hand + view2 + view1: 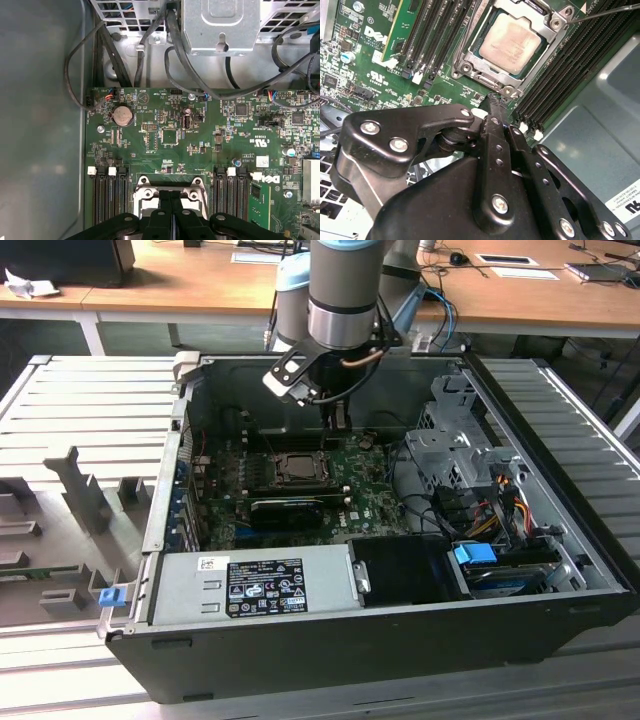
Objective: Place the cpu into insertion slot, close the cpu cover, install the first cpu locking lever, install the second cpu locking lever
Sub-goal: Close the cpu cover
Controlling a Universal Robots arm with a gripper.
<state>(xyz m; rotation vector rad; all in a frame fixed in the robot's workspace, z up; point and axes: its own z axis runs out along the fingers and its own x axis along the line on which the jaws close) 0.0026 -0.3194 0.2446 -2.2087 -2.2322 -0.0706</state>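
Gripper [495,100]: my 2 fingers are pressed together with nothing between them. The tip hangs low over the green board [170,135], just beside 1 edge of the slot [150,184], and I cannot tell whether it touches anything.

Chip [510,42]: seated in the slot, silver face up and level as far as I can see. The cover [552,32] lies down around it, with the chip face showing through the square cut-out.

Thin metal rod [605,12]: runs away from 1 corner of the slot, across the black memory slots [560,75]. I judge it to be a locking lever that is not latched. I cannot make out a 2nd lever.

Farther out: in the exterior view my arm reaches down into the open computer case [560,610], with cable bundles and a drive cage to the exterior view's right.

Risks, my judgement:
- The tip is narrow and the rod thin and springy, so a push slightly off line could let it slip and snap back.
- A slip would drive the tip into the small board parts or memory slot clips close by.
- If the cover is not fully flat, forcing a lever down could load the chip unevenly.
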